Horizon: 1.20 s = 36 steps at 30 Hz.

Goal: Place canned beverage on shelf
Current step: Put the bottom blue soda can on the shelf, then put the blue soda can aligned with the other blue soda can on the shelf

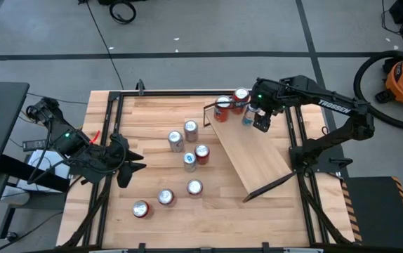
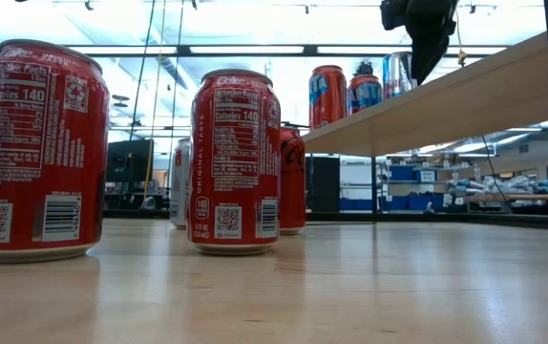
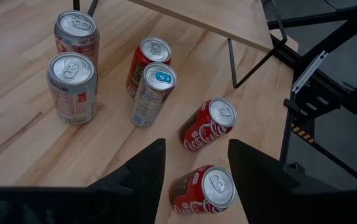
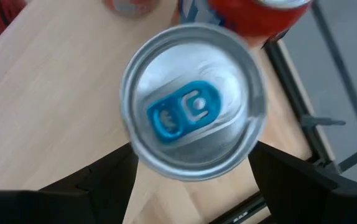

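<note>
The blue-tab can (image 4: 194,111) stands on the shelf (image 1: 254,153) at its upper end, just beside two red cans (image 1: 231,102) already placed there. You look to be at the release — lift the right tool (image 1: 260,122) straight up and clear of the rim, so a finger doesn't tip the can down the slope. Its fingers (image 4: 303,177) sit spread either side of the can and appear not to grip it. The left tool (image 3: 191,171) waits, part open and empty, over the table (image 1: 152,116), well apart from the shelf — above the loose cans (image 3: 208,123).
</note>
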Each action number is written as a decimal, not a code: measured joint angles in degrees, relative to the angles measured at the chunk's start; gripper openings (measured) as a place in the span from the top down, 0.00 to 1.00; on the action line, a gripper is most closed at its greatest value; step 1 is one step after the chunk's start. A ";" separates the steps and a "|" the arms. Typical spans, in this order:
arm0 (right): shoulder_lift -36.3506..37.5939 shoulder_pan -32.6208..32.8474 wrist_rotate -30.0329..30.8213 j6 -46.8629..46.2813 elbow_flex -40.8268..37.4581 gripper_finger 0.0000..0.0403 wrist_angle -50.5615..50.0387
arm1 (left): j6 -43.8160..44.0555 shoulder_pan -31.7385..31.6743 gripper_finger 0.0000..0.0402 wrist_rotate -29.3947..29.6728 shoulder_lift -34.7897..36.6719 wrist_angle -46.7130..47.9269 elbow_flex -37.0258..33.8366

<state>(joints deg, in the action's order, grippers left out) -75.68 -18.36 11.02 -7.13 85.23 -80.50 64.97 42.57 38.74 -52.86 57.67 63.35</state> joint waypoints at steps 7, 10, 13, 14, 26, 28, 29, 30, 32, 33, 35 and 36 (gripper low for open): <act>0.00 1.64 -8.38 -10.46 0.00 0.22 -7.44 | 0.00 0.00 0.54 0.00 0.02 0.00 0.00; 0.00 3.51 -15.71 -16.04 0.00 0.22 -8.22 | -0.02 0.00 0.54 0.00 0.02 0.02 0.00; 0.00 6.87 -20.11 -21.04 0.00 0.22 -7.76 | -0.04 0.00 0.54 0.00 0.00 0.00 0.00; 0.00 8.39 -20.53 -22.61 0.00 0.22 -7.24 | -0.11 0.00 0.54 0.01 0.01 0.00 0.00; -0.12 27.01 -15.07 -40.01 0.00 0.24 7.15 | -8.24 0.00 0.54 0.07 0.00 0.00 0.00; -0.99 29.11 -13.66 -40.79 0.03 0.26 10.60 | -9.87 -0.02 0.54 0.07 0.00 -0.02 0.00; -1.51 30.08 -13.44 -40.79 -0.02 0.27 12.29 | -10.50 -0.02 0.54 0.07 0.00 0.00 0.00; -2.53 30.87 -13.24 -40.77 0.01 0.27 13.86 | -10.65 0.00 0.54 0.07 0.00 0.02 0.00; -4.42 32.19 -13.11 -39.97 0.04 0.29 17.71 | -10.73 -0.02 0.54 0.04 0.00 -0.02 0.00; -5.70 32.70 -13.11 -39.51 0.04 0.30 19.45 | -10.73 -0.02 0.54 0.04 -0.02 0.07 0.00; -8.29 33.42 -12.98 -38.45 0.04 0.31 22.88 | -10.73 0.00 0.54 0.04 0.00 -0.04 0.00; -9.57 33.63 -12.95 -38.07 0.04 0.31 24.53 | -10.73 0.00 0.54 0.02 -0.02 0.01 0.00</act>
<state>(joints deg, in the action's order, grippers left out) -85.25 15.28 -1.93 -45.21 85.27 -55.97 54.24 42.57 38.76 -52.88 57.68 63.35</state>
